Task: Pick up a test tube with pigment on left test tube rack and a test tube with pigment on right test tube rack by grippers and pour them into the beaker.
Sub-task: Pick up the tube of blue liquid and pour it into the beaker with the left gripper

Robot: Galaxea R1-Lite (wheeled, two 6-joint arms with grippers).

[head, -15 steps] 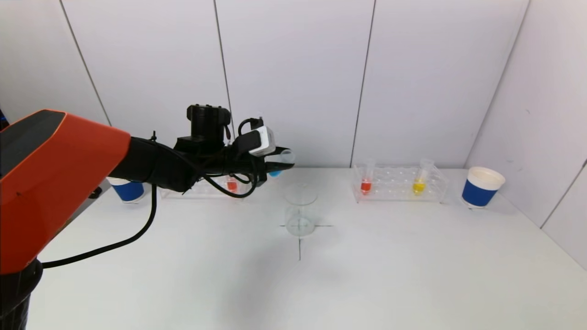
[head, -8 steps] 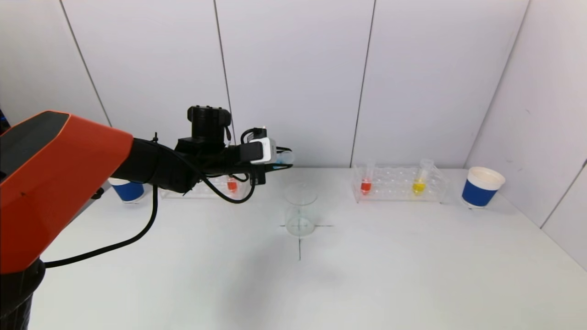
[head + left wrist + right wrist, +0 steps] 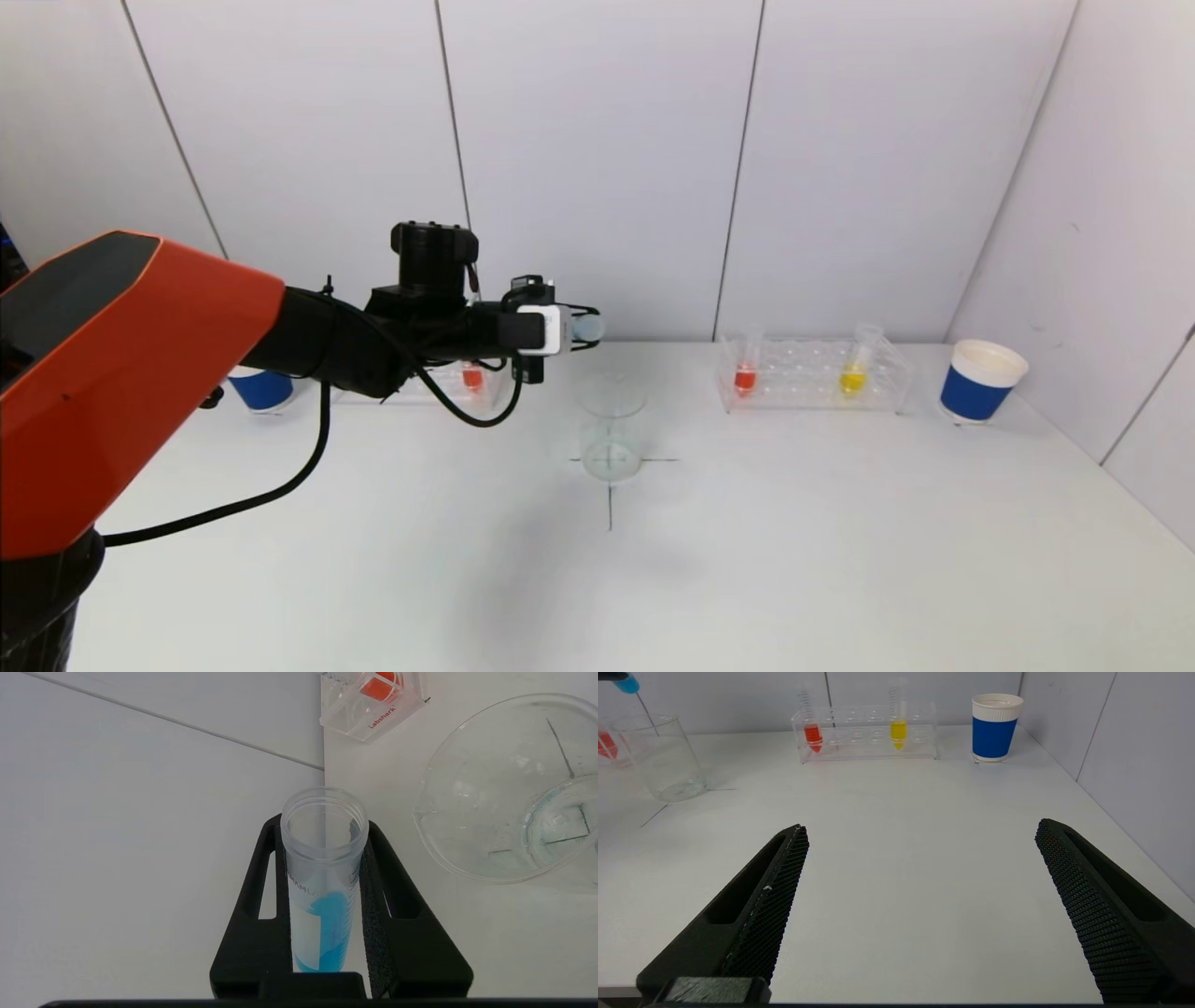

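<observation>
My left gripper (image 3: 577, 331) (image 3: 322, 828) is shut on a test tube with blue pigment (image 3: 322, 891). It holds the tube tilted near level, open mouth (image 3: 589, 328) pointing to the front, above and just left of the glass beaker (image 3: 611, 427) (image 3: 509, 788). The blue pigment lies low in the tube. The left rack (image 3: 439, 381) holds a red-pigment tube (image 3: 472, 377). The right rack (image 3: 810, 375) (image 3: 866, 730) holds a red tube (image 3: 744, 377) (image 3: 812, 732) and a yellow tube (image 3: 852, 378) (image 3: 898, 730). My right gripper (image 3: 920, 833) is open and empty, high over the table's near right part, out of the head view.
A blue paper cup (image 3: 975, 381) (image 3: 993, 725) stands right of the right rack; another (image 3: 261, 387) stands at the far left behind my arm. A black cross mark (image 3: 611, 509) on the white table lies under the beaker. Walls close the back and right.
My left wrist has rolled further, tipping the blue tube from slanted toward level, with its mouth moving a little right toward the beaker. The right arm has not moved.
</observation>
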